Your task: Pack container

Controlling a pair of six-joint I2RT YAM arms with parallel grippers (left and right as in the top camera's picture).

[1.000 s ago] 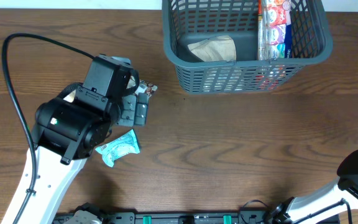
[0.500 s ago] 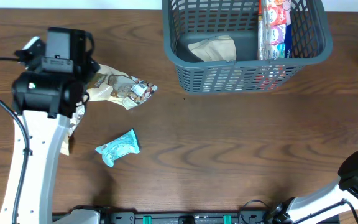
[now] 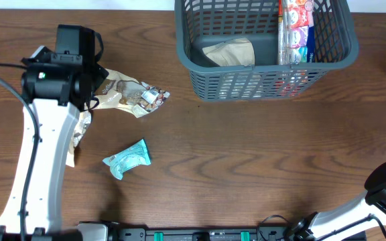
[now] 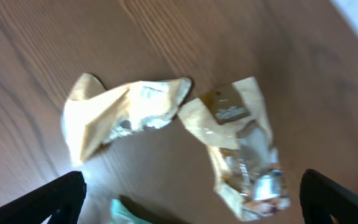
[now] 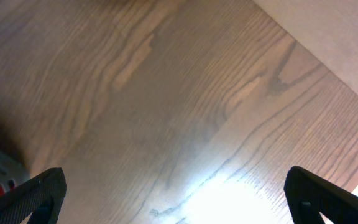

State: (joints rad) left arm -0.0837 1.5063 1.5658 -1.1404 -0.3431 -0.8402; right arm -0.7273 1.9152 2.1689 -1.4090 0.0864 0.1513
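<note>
1. Overhead: container [image 3: 260, 69] sits at the far edge of the table [image 3: 246, 167], right of centre, well apart from the loose packets. It holds a tan packet [image 3: 230, 52] on its floor and a row of colourful packets [image 3: 295, 30] on edge along the right wall.
2. Left gripper [image 4: 191, 199] hovers over the loose packets, jaws spread wide, nothing between them. Right gripper [image 5: 179, 199] is over bare wood at the near right, also spread and empty.
3. Step in hand, my read: left arm picks a loose packet. Best target is the clear-ended tan packet [image 4: 244, 149] (nearest the container). It touches the other tan packet [image 4: 114, 118] at one corner, so come down on its far end, pinch across the crumpled width and lift straight up, or both may drag.
4. Teal packet [image 3: 127, 159] lies apart, an easy pick.
5. Count: 1 container, 2 grippers, 3 loose packets (2 tan, 1 teal), 1 tan inside. Colourful row is too tightly packed to count.
</note>
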